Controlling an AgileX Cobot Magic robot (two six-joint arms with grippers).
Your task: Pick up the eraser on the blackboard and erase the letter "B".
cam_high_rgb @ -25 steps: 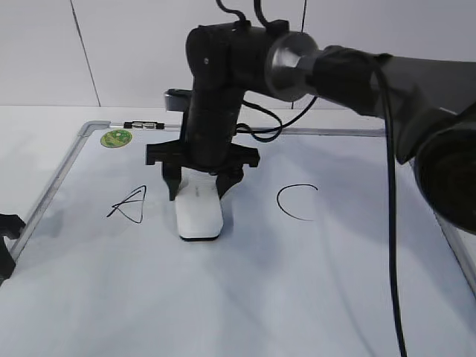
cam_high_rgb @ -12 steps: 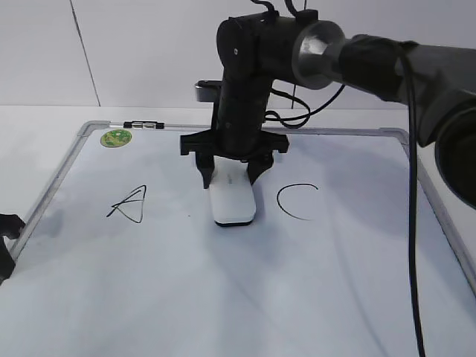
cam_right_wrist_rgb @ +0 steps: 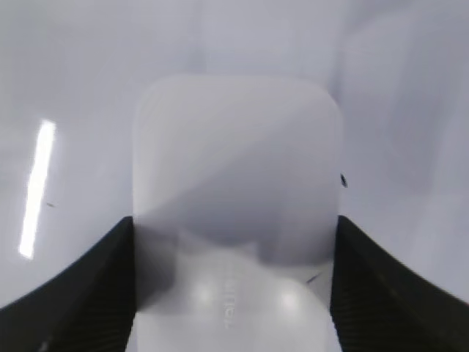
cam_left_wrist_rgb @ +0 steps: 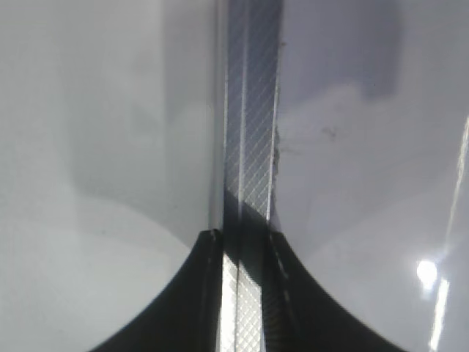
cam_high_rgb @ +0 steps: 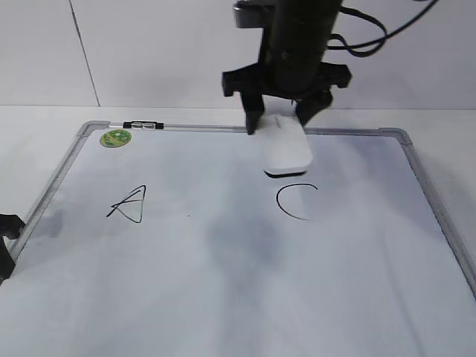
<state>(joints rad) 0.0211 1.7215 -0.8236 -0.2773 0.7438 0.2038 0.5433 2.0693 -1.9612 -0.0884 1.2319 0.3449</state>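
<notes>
My right gripper (cam_high_rgb: 280, 125) is shut on the white eraser (cam_high_rgb: 288, 150) and holds it in the air just above the black "C" (cam_high_rgb: 295, 201), near the far edge of the blackboard (cam_high_rgb: 223, 290). In the right wrist view the eraser (cam_right_wrist_rgb: 234, 183) fills the space between the jaws (cam_right_wrist_rgb: 233, 246). No letter "B" shows. The board between the "A" (cam_high_rgb: 129, 204) and the "C" is bare apart from a tiny dot. My left gripper (cam_high_rgb: 5, 239) sits at the board's left edge, its jaws (cam_left_wrist_rgb: 244, 246) closed on the grey frame (cam_left_wrist_rgb: 253, 139).
A round green sticker (cam_high_rgb: 116, 137) and a small black-and-white marker (cam_high_rgb: 143, 125) lie at the board's far left corner. The board's metal frame (cam_high_rgb: 439, 216) runs along the right side. A white wall stands behind.
My right gripper has carried the eraser to the right and lifted it off the board, from between the "A" and "C" to above the "C". The left gripper has not moved.
</notes>
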